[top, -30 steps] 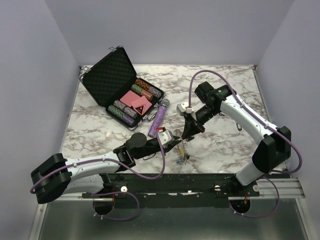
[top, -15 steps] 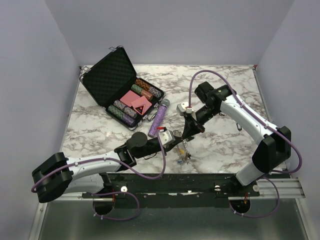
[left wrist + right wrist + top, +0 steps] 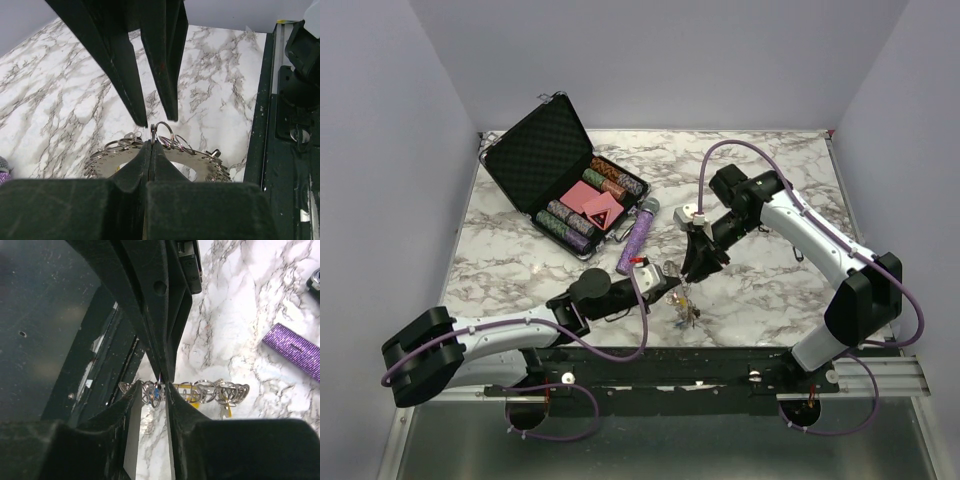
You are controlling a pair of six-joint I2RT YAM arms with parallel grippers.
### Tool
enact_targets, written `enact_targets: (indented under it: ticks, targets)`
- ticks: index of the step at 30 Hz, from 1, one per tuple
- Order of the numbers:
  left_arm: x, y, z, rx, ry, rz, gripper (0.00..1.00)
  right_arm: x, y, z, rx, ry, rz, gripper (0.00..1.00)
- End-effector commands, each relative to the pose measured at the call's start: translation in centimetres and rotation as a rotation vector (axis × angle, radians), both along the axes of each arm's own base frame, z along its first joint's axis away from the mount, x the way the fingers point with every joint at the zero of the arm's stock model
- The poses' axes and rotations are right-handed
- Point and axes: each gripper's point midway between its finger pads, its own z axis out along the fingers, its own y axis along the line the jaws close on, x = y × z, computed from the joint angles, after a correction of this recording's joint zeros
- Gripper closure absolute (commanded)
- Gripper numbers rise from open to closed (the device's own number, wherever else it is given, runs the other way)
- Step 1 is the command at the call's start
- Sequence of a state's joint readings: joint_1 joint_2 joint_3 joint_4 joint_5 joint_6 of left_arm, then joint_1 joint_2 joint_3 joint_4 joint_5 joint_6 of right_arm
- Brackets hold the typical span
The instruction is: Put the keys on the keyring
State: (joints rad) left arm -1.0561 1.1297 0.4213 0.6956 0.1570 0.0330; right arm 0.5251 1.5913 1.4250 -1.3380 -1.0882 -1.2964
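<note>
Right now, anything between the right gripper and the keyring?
Nothing separate. The right gripper straddles the keyring with open jaws; only the left gripper, shut on one of its small rings, occupies the same spot.

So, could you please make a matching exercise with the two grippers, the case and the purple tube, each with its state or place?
Things:
1. left gripper
2. right gripper
3. black case
4. purple tube

States or places:
A. lid open
B. jaws apart
C. jaws shut on the keyring
D. lying beside the case

Pairs: 1-C, 2-B, 3-A, 4-D
</note>
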Motion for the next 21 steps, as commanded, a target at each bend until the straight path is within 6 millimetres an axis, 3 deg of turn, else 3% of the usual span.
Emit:
enact_targets:
  ticks: [1, 9, 16, 21]
  targets:
    - [-0.3, 1.1, 1.8, -0.072, -0.116, 0.007, 1.00, -2.2, -0.2, 1.9, 0.018, 0.076, 0.004, 0.62]
    - [-1.0, 2.4, 2.0, -0.071, -0.248, -0.012, 1.00, -3.0, -0.6, 0.4, 0.025, 0.080, 0.016, 0.52]
    - [-1.5, 2.3, 2.3, -0.100, -0.234, -0.033, 1.00, -2.8, -0.1, -0.2, 0.050, 0.101, 0.022, 0.43]
    - [-1.7, 2.2, 2.4, -0.117, -0.210, -0.041, 1.00, -2.6, 0.3, -0.1, 0.064, 0.123, 0.027, 0.42]
